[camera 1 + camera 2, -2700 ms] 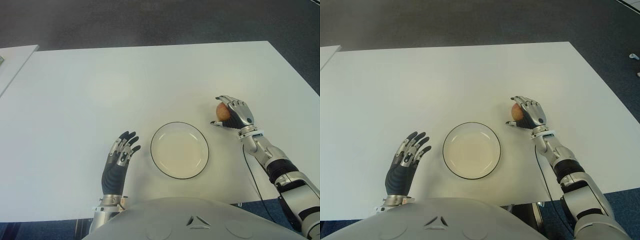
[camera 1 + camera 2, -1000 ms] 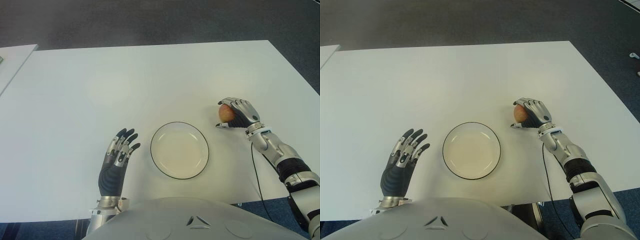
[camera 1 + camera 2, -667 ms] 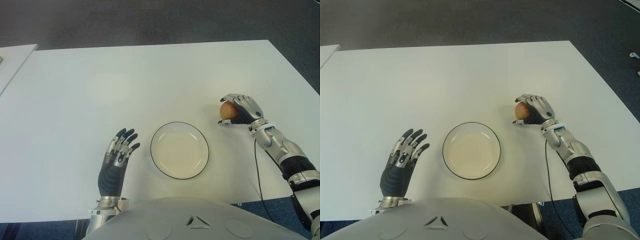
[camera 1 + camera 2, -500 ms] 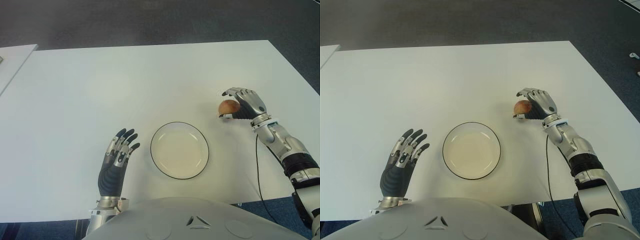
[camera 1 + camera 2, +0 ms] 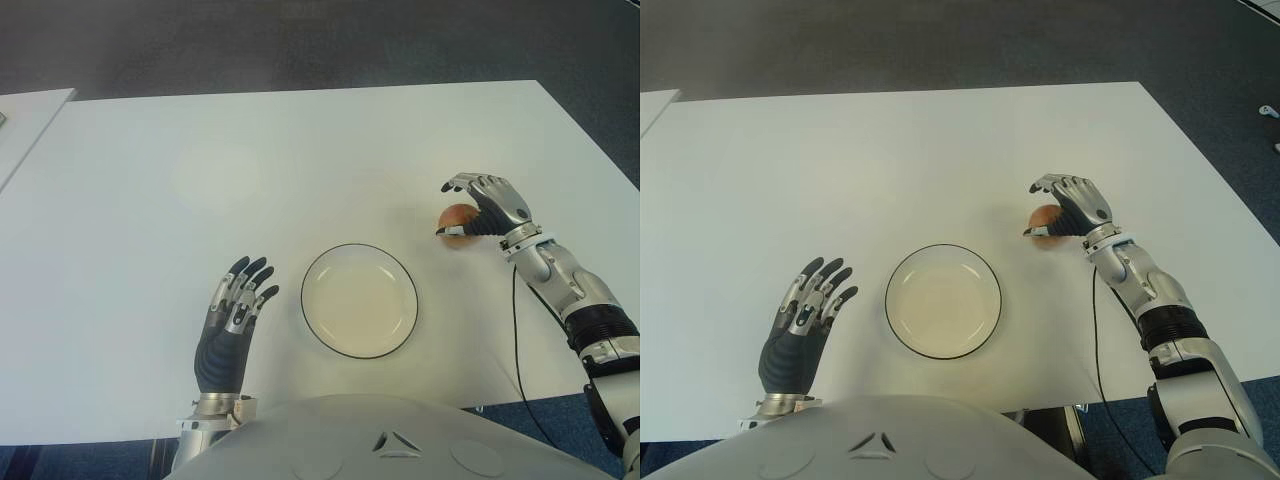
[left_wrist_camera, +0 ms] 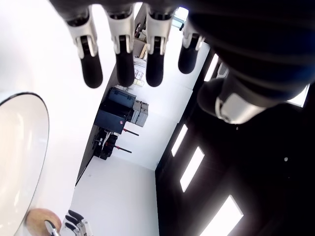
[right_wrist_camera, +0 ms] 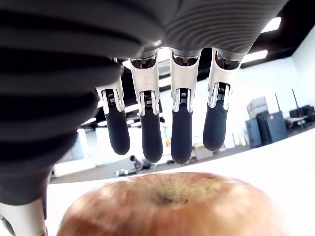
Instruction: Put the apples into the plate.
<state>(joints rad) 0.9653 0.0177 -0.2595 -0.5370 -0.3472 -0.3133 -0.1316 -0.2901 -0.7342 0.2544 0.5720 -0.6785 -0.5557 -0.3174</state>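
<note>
**Right hand over the apple**

Left hand (image 5: 234, 322) shows at the near left of the white surface (image 5: 250, 170), to the left of the plate, turned on its edge, fingers (image 6: 91, 64) straight and spread, holding nothing. It has not moved across the earlier frames.

Plate (image 5: 359, 300), round with a dark rim, sits near the front middle of the surface with nothing in it, in the same spot as before.

Apple (image 5: 458, 217) lies to the right of the plate and a little farther back, well apart from its rim. Its reddish top with the stem hollow (image 7: 167, 196) faces the palm in the right wrist view.

Right hand (image 5: 487, 205) is over the apple from the right side. Half a second ago the fingers were wrapped round the fruit, and about a second ago the hand was clenched on it; now the four fingers (image 7: 181, 135) are stretched out above the apple with a clear gap under their tips. The thumb tip shows at the apple's near-left edge; whether it touches cannot be told. Compared with 2.7 s ago, hand and apple stand slightly farther right and back.
</note>
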